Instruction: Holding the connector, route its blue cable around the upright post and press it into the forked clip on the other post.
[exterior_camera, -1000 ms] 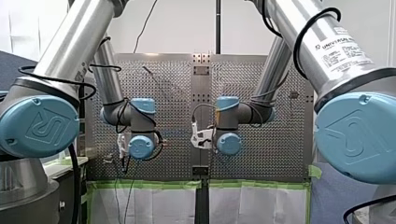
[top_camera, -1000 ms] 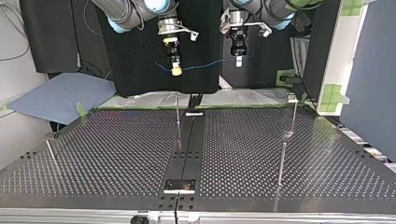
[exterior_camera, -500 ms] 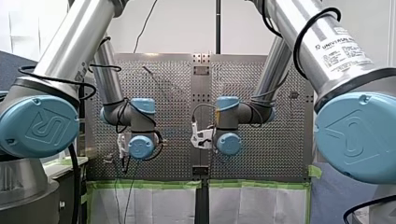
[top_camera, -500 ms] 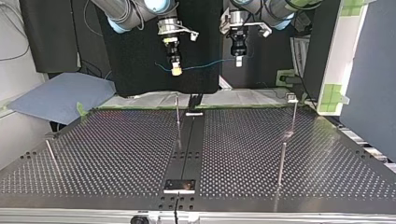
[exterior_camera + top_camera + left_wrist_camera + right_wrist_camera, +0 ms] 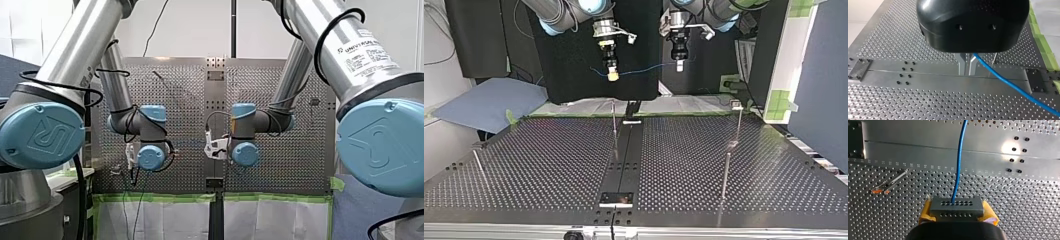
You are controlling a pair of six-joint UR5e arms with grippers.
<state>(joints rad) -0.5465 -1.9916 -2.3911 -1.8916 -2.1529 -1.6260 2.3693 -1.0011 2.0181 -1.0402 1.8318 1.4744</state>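
Right tool: yellow pads clamped on either side of the grey connector, a block with rows of small holes. The blue cable comes out of the connector's hole face and runs straight ahead of the tool over the perforated desk.

Left tool: black body, metal fingers drawn nearly together with a slim gap, pinched on the blue cable. The cable comes out at the fingers and trails off to one side above the desk.

Top view: both tools hang high, well above the desk and past its far edge. My right arm is at the view's left and my left arm at the view's right. The cable spans between them with a slight sag, and a short loose end sticks out past the right tool toward the view's left. The cable touches no post.

On the desk:
- A thin upright post stands near the far edge, just left of the dark centre strip.
- A post with a forked clip on top stands at the far right.
- A plain post stands nearer the camera, in front of the clip post.
- A leaning post sits at the left edge.

Front view: both wrists block the tools, so neither tool's state can be read there.
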